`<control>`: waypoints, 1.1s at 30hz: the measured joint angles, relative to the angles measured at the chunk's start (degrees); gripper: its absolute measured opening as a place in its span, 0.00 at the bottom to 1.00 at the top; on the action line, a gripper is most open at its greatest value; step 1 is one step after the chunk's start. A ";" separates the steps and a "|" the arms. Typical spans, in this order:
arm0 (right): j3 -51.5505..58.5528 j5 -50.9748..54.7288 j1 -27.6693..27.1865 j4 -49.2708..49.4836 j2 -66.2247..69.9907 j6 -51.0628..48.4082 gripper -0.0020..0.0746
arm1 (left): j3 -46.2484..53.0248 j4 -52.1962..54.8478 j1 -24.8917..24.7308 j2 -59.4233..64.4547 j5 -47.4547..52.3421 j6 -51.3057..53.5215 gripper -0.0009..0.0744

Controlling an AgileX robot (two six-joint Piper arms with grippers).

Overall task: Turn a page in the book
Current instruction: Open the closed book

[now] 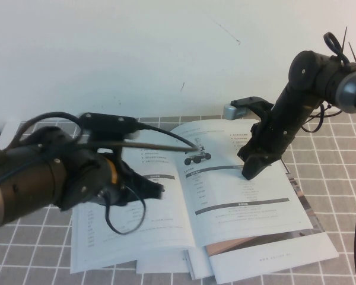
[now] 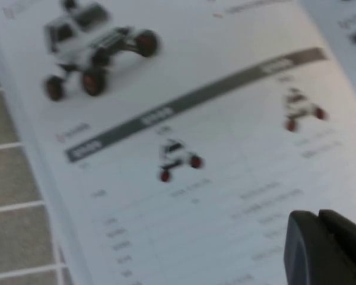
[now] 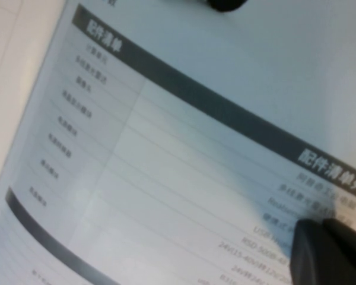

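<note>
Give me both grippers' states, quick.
Left gripper: over the book's left page, fingers shut, holding nothing.
Right gripper: tip on the right page, shut.

Book (image 1: 225, 196): thin white glossy manual, lying open and flat on the worktop, spine running toward the robot. Right-hand page (image 1: 240, 178) faces up, white, black wheeled vehicle picture near its top by the spine, two grey bars, fine text rows below. Left-hand page partly hidden behind the left arm. The book rests on other loose white booklets poking out under its near edge.
</note>
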 joint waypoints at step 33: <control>0.22 0.00 0.09 -3.21 -3.20 5.67 0.02 | -2.92 -0.59 3.39 8.23 -3.90 10.40 0.01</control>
